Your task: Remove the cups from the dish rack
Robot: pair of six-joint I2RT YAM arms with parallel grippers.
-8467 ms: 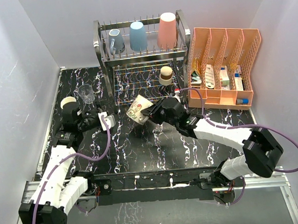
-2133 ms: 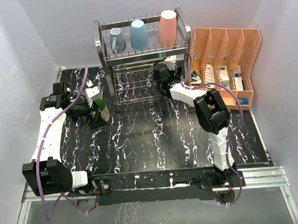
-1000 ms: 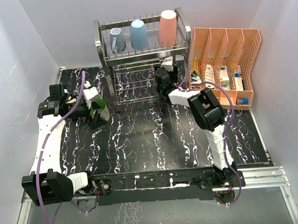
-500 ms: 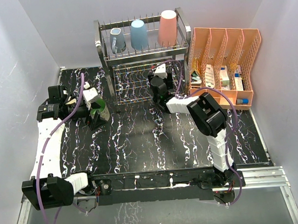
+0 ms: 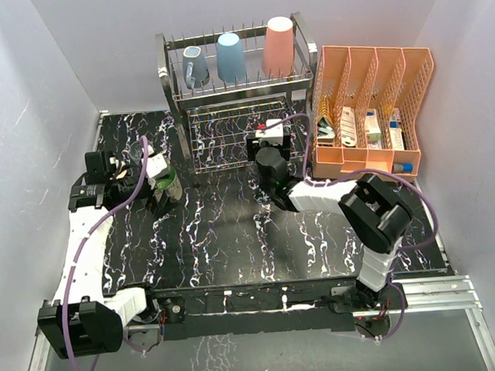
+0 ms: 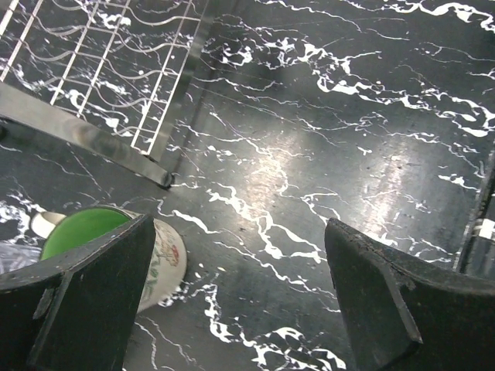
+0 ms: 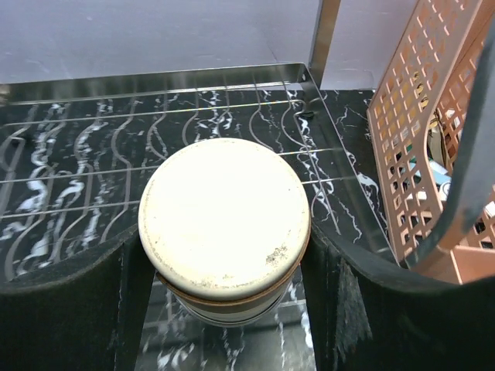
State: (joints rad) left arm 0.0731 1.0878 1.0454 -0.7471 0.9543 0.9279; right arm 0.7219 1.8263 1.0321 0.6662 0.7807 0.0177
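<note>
The dish rack [image 5: 238, 90] stands at the back. Its upper tier holds a grey-blue mug [image 5: 193, 68], a light-blue tumbler [image 5: 230, 57] and a salmon-pink tumbler [image 5: 278, 47], all upturned. My right gripper [image 5: 270, 143] hovers in front of the lower tier. In the right wrist view this gripper [image 7: 224, 247] is shut on an upturned cream cup with a brown band [image 7: 224, 216], with the rack's wires [image 7: 93, 131] behind. My left gripper [image 6: 238, 255] is open over bare table. A green-lined floral mug [image 6: 166, 255] sits just outside its left finger, and shows from above [image 5: 168, 183].
An orange slotted organizer [image 5: 372, 104] with boxes stands right of the rack. The rack's foot bar [image 6: 77, 131] lies ahead of the left gripper. A cream rim [image 6: 45, 222] peeks out left of the green mug. White walls close in the black marbled table [image 5: 233, 236].
My right gripper has drawn back out of the rack's lower tier toward me with the cream cup, and its elbow has swung right. The left gripper has barely shifted beside the green mug.
</note>
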